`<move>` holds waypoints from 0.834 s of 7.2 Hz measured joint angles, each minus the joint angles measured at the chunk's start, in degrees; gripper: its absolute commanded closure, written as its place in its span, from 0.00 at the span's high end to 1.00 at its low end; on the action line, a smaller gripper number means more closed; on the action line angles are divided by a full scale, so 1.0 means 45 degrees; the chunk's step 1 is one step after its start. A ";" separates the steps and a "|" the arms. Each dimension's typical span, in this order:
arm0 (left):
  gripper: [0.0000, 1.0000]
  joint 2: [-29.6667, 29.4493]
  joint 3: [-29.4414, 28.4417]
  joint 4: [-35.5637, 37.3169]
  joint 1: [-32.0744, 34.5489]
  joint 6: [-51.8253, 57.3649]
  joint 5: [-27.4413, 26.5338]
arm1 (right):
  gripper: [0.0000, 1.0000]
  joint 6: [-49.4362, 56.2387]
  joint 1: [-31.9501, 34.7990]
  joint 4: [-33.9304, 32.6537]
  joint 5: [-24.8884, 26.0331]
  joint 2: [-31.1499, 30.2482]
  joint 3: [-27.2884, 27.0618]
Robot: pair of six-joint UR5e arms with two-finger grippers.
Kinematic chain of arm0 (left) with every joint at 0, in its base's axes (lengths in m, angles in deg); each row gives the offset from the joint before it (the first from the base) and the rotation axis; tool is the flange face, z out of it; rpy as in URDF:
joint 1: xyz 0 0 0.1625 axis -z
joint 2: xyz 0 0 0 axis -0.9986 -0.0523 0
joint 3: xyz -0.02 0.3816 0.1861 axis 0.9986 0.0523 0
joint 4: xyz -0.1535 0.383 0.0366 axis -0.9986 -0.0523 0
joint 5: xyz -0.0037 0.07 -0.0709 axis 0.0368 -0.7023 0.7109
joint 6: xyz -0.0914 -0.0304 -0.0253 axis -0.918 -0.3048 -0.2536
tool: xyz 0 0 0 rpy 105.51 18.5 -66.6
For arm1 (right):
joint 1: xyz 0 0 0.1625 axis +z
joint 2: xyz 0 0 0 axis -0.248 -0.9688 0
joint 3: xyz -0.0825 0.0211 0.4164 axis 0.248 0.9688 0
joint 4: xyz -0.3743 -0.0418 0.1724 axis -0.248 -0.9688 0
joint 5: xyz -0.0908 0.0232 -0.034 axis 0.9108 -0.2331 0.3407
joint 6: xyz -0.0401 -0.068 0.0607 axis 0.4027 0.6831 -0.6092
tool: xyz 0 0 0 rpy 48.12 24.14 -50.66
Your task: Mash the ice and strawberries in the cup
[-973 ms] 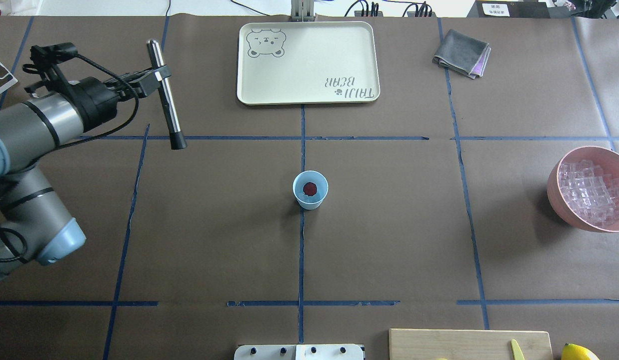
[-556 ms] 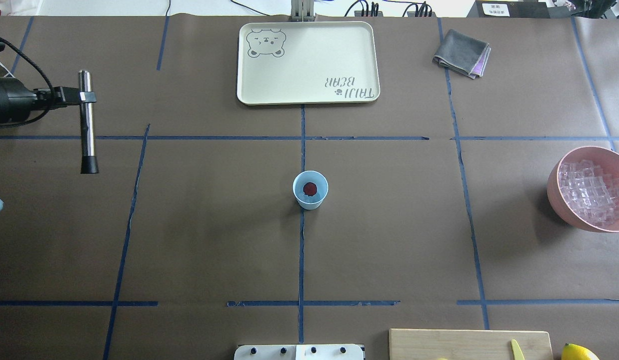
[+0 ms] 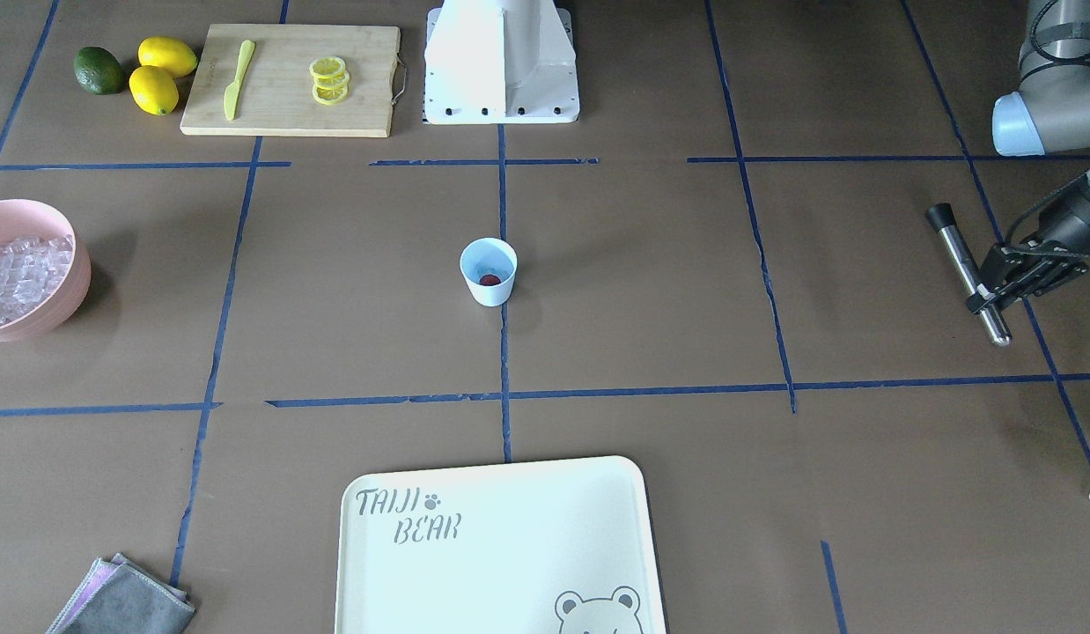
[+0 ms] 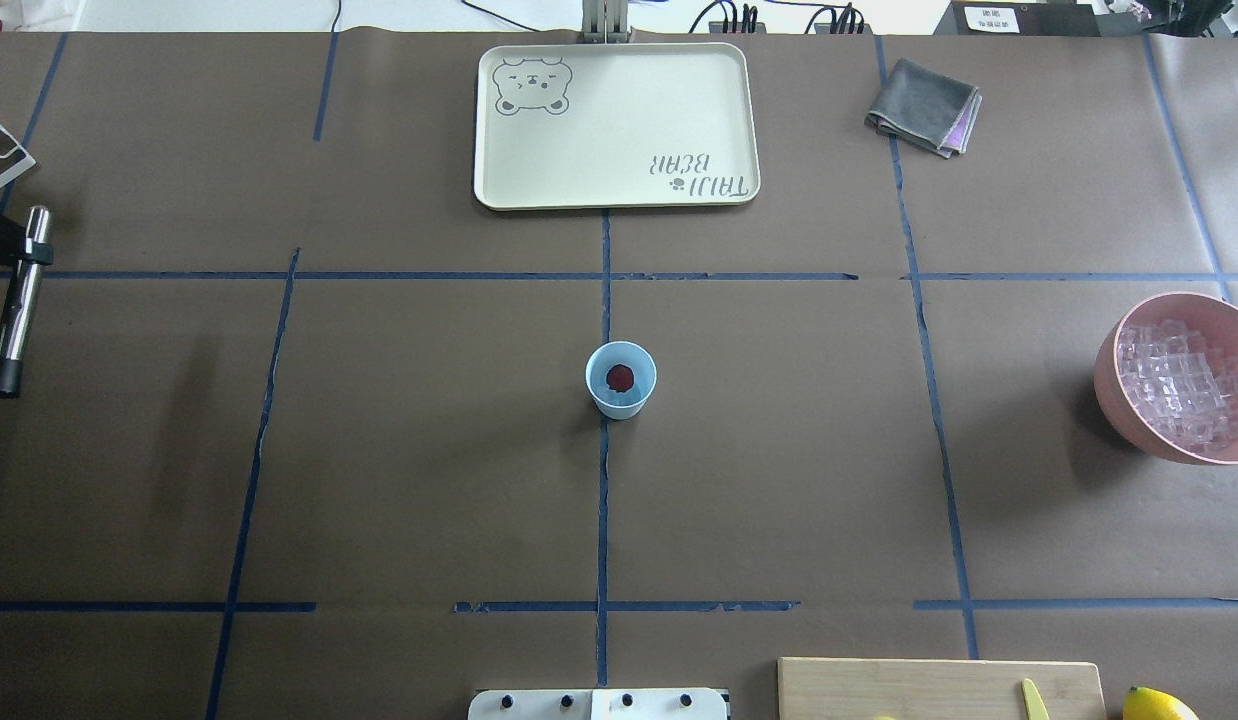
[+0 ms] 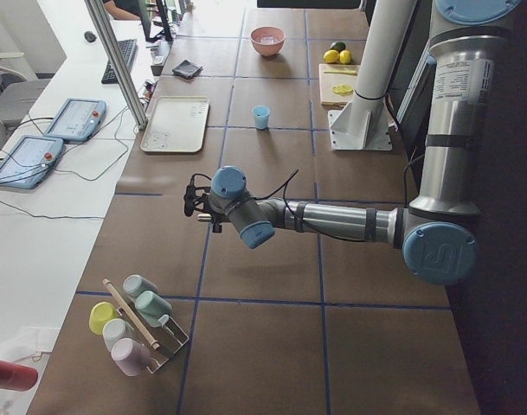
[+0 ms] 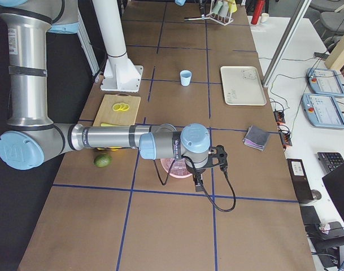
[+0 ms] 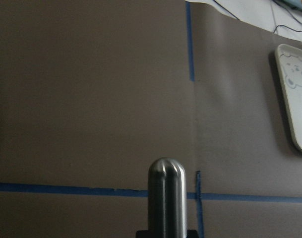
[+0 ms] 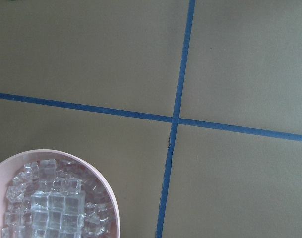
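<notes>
The pale-blue cup point(image 4: 620, 398) stands upright at the table's centre, with one red strawberry point(image 4: 620, 377) inside it. Clear ice cubes point(image 4: 1179, 385) fill a pink bowl point(image 4: 1109, 395) at the right edge; the right wrist view looks down on the same ice point(image 8: 56, 203). At the far left edge my left gripper point(image 3: 983, 295) is shut on a metal muddler rod point(image 3: 963, 260) with a black tip, well away from the cup point(image 3: 488, 286). My right gripper point(image 6: 199, 179) hangs over the pink bowl and shows only in the exterior right view; it is open.
A cream tray point(image 4: 615, 190) lies at the far middle, a folded grey cloth point(image 4: 924, 107) to its right. A cutting board point(image 3: 290, 106) holds lemon slices and a yellow knife, beside lemons point(image 3: 154, 90) and an avocado point(image 3: 99, 70). A rack of cups point(image 5: 133, 324) stands to the left of my left arm.
My left arm has swung away leftward with the muddler rod, from left of the tray to the table's far left edge. The cup and the strawberry have not moved.
</notes>
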 measured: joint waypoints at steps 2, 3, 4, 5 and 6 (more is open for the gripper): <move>0.00 0.0636 -0.0475 0.0496 -0.0010 0.1470 -0.0509 | 0.99 0.0005 -0.0068 0.0000 0.0012 0.0005 0.0001; 0.00 0.0892 -0.0658 0.0553 -0.0043 0.1815 -0.0960 | 0.99 0.0013 -0.0079 0.0000 0.0023 0.0013 0.0005; 0.00 0.0967 -0.0964 0.0565 -0.0063 0.1995 -0.1405 | 0.99 0.0022 -0.0092 0.0000 0.0032 0.0016 0.0004; 0.00 0.0947 -0.1269 0.0560 -0.0091 0.2075 -0.1727 | 0.99 0.0032 -0.0100 0.0000 0.0036 0.0019 0.0003; 0.00 0.0929 -0.1438 0.0549 -0.0128 0.2099 -0.1894 | 0.99 0.0037 -0.0112 0.0000 0.0038 0.0019 0.0001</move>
